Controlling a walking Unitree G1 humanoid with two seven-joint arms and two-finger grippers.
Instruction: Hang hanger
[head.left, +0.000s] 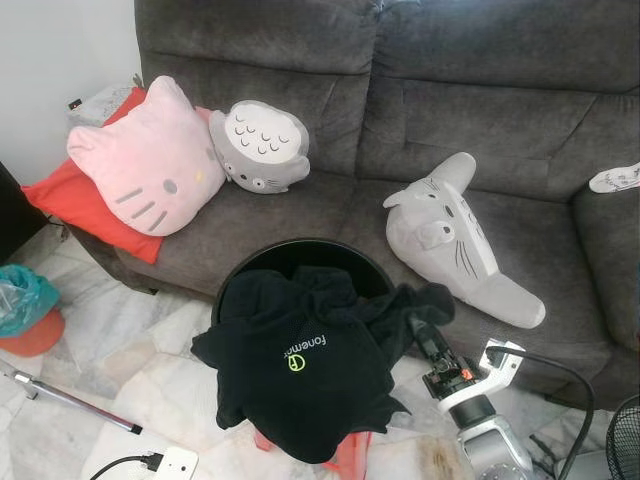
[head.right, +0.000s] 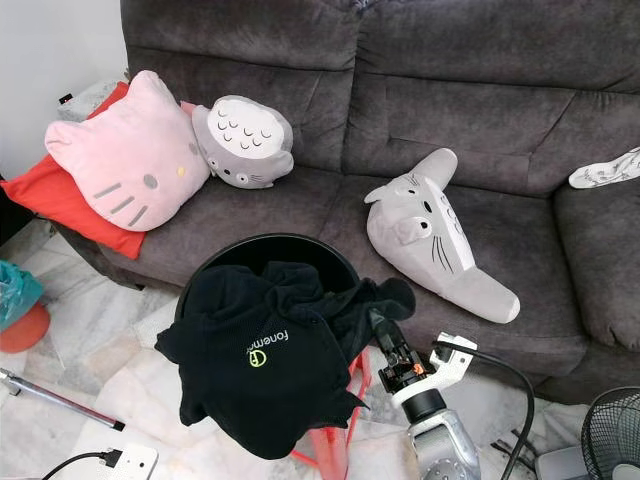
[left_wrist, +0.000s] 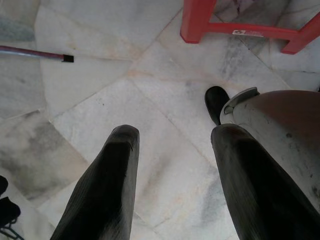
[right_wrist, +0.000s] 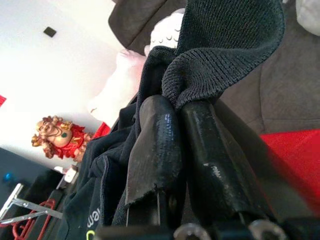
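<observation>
- We see no hanger; the thing being handled is a black shirt draped over a round black basket that sits on a red stool on the marble floor, in front of the grey sofa.
- The shirt hangs face out, its long axis running from the basket rim down toward the floor, one sleeve trailing toward the robot's right.
- Its print reads "fonemo" or similar, white letters with a green round logo, seen upside down and slanted; we can't read the last letters for sure.
- The right tool reaches up and forward from the lower right, wrist raised, fingers pointing at the sleeve end; in the right wrist view its fingers are pressed together on a fold of the black fabric.
- The left tool hangs low, pointing at the floor, fingers spread apart with nothing between them.
- On the sofa: pink cat cushion, grey round plush, grey long plush, red cushion.
</observation>
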